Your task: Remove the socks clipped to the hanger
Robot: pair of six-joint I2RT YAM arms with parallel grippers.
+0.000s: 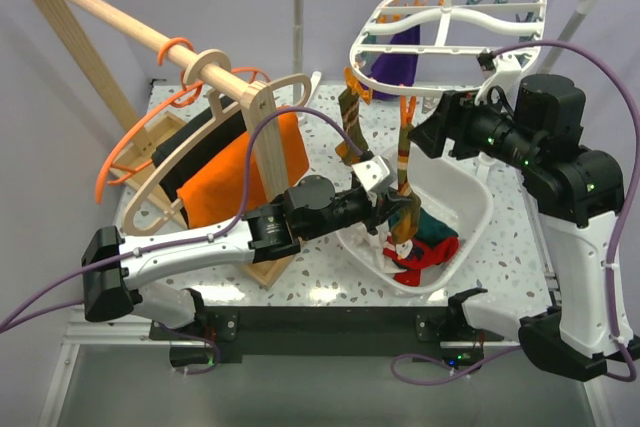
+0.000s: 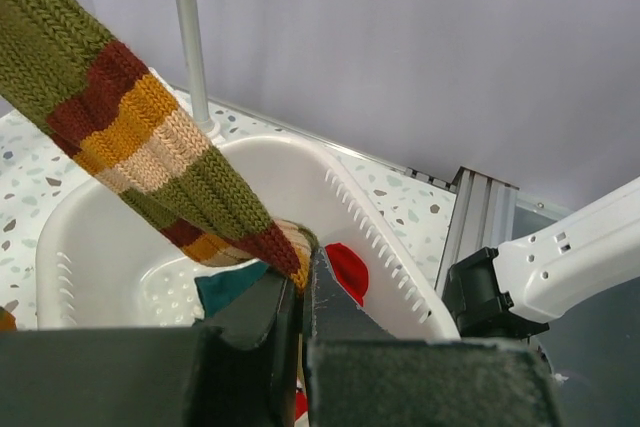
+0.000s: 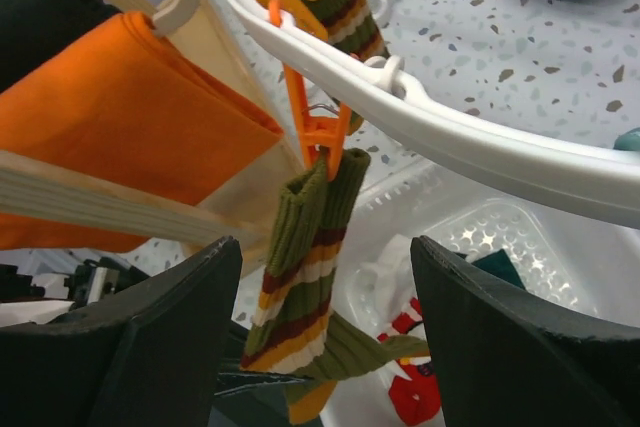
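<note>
From above, the hanger (image 1: 450,17) hangs at one o'clock over the table. A striped sock (image 1: 404,172) drops from an orange clip (image 1: 407,112) on its near rim toward the tub (image 1: 470,192). My left gripper (image 1: 392,209) is clamped on the sock's ankle. My right gripper (image 1: 425,137) sits at three o'clock of the clip.

From my left wrist, the fingers are pinched shut on the striped ankle, and the sock runs taut toward ten o'clock.

From my right wrist, my jaws stand wide apart, with the clip at twelve o'clock biting the cuff. I judge it best to squeeze the clip's handles with the right. The left should pull lightly downward so the hanger doesn't swing.
</note>
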